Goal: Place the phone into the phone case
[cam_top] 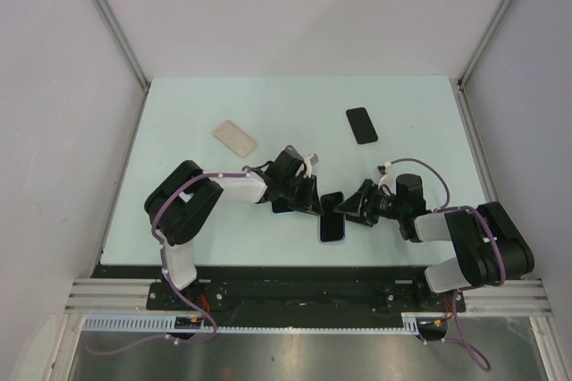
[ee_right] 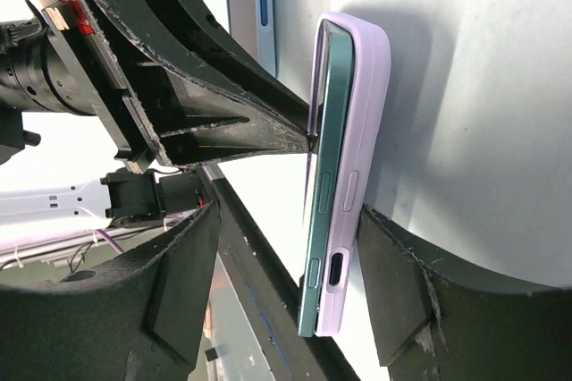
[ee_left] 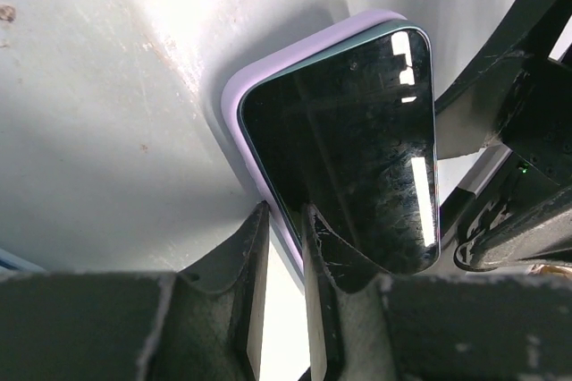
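Your phone (cam_top: 332, 223) lies in the lilac case (ee_left: 268, 68) at the near middle of the bench (cam_top: 223, 95). Your left claw (ee_left: 284, 251) pinches the case's rim, one finger on the screen. Your right claw (ee_right: 286, 229) is spread, one finger touching the case.

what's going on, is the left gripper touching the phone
Touching. In the right wrist view the tips of the left gripper meet the far long edge of the phone, with no gap between them.

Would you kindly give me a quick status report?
Left gripper pinching phone case rim. Right gripper open, straddling its long side. Phone in case, one long edge proud. Nothing blocking.
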{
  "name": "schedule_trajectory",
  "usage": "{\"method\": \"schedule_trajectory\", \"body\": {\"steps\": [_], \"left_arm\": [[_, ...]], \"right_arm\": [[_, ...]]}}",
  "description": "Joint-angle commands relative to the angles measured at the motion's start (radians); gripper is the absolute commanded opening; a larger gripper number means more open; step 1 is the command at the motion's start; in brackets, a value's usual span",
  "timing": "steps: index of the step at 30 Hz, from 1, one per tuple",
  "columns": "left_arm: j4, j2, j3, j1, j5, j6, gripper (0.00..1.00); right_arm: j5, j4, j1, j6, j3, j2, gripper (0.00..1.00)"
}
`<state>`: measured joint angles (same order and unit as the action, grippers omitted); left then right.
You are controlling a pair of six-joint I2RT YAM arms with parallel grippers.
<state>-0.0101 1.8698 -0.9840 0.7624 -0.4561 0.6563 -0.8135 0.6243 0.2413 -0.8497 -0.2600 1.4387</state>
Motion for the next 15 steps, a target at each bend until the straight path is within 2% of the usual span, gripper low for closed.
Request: {"method": "schedule_trajectory", "body": {"steps": [1, 9, 12, 13, 15], "left_arm": [[-0.039, -0.035, 0.008, 0.025, -0.073, 0.022, 0.24], [-0.045, -0.031, 0.011, 0.025, -0.076, 0.023, 0.24], [-0.045, -0.034, 0.013, 0.025, -0.076, 0.022, 0.24], [-0.045, -0.032, 0.015, 0.023, -0.076, 0.022, 0.24], [-0.045, -0.034, 0.018, 0.025, -0.076, 0.022, 0.24]], "right_arm": [[-0.044, 0.084, -0.004, -0.003, -0.008, 0.008, 0.64], [-0.029, 0.061, -0.005, 0.014, -0.008, 0.026, 0.50], [-0.024, 0.060, -0.005, 0.015, -0.008, 0.032, 0.37], [-0.024, 0.061, -0.005, 0.014, -0.008, 0.032, 0.27], [-0.016, 0.058, -0.005, 0.015, -0.008, 0.032, 0.17]]}}
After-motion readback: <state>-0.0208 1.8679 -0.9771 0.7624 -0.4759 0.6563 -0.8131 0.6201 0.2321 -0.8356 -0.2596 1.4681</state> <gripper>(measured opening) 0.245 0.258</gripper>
